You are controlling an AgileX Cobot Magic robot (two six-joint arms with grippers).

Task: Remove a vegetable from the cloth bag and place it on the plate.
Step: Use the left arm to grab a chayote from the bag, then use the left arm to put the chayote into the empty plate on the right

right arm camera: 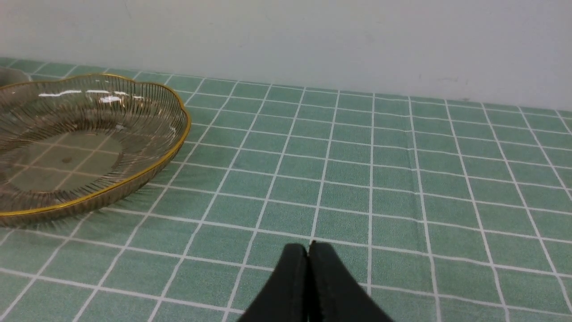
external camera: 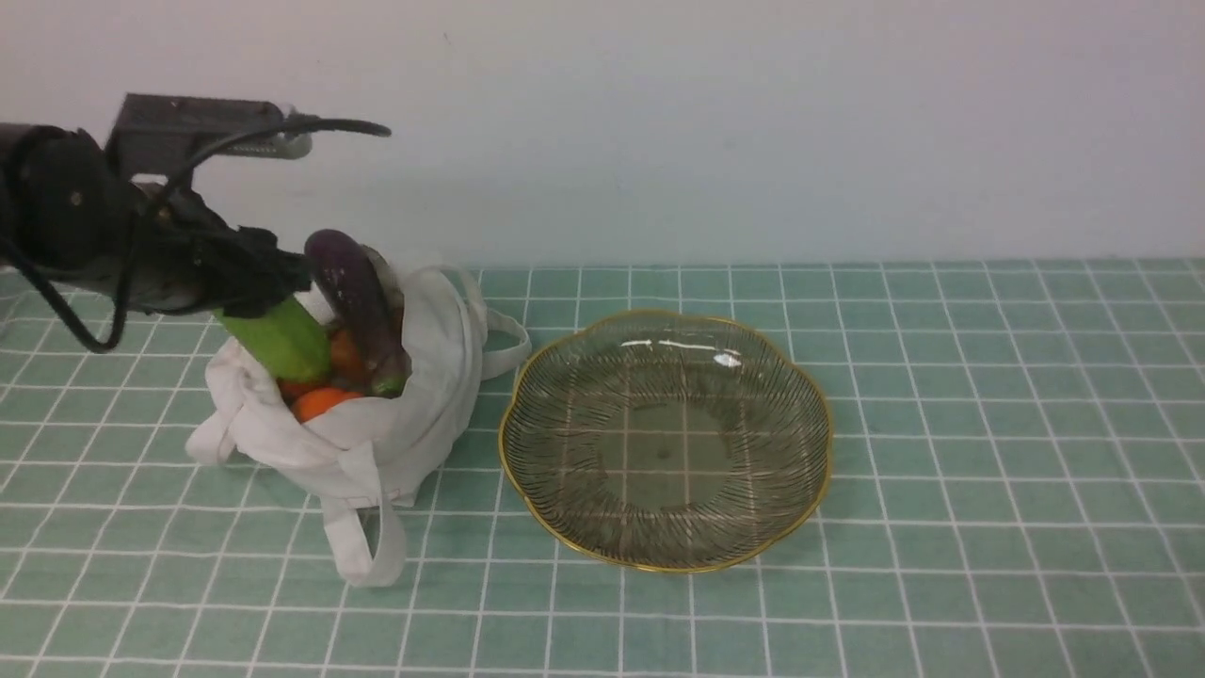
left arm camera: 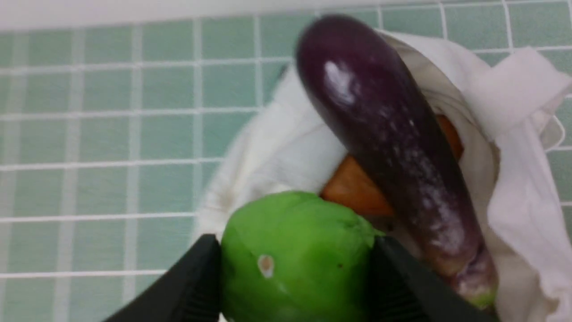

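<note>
My left gripper [external camera: 268,292] is shut on the upper end of the bright green vegetable [external camera: 282,341], whose lower part still sits inside the white cloth bag [external camera: 377,433]. In the left wrist view the black fingers [left arm camera: 196,277] press both sides of the vegetable [left arm camera: 295,255]. The smoky glass plate [external camera: 800,471] with a gold rim lies empty to the right of the bag; it also shows in the right wrist view [right arm camera: 174,134]. My right gripper [right arm camera: 308,248] is shut and empty, well above the tablecloth right of the plate; it is out of the front view.
A dark purple eggplant [external camera: 358,301] leans out of the bag beside the green vegetable, with round orange pieces [external camera: 320,403] under it. The bag's loop handles [external camera: 362,546] trail on the green checked tablecloth. A pale wall stands behind the table.
</note>
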